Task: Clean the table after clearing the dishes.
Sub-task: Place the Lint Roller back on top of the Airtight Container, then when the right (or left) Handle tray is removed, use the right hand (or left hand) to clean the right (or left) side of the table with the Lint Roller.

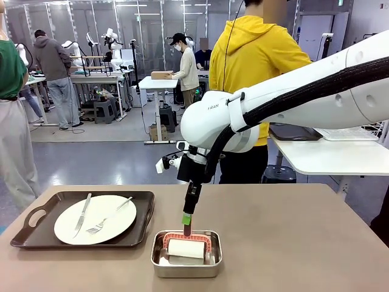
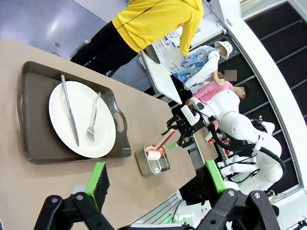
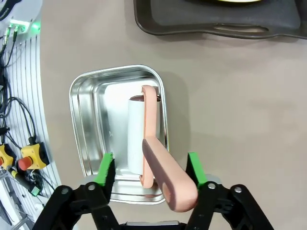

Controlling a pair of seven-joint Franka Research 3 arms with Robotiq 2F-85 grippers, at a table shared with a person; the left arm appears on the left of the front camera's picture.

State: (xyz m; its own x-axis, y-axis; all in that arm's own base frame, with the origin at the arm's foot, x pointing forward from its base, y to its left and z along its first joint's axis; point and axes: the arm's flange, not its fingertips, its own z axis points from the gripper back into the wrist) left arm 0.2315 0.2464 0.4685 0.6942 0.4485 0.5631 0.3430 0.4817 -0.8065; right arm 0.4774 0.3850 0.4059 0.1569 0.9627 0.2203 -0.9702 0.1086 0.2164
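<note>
While my right gripper (image 3: 149,156) hangs wide open around the pink roller handle (image 3: 168,184) over the steel pan (image 3: 85,124) | my left gripper (image 2: 156,176) wide too, holding nothing | table (image 1: 292,243): plain matte taupe-brown top | white round plate (image 1: 118,226) with silver knife (image 1: 82,216) and fork (image 1: 108,218) lies on dark brown tray (image 1: 142,220), table's left side.

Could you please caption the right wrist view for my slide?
Open right pincer straddling pink-handled lint roller lying in steel pan.

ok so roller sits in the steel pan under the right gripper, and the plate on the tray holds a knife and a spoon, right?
Not a spoon: it's a fork beside the knife on the plate, clear in the front view. Rest holds.
</note>
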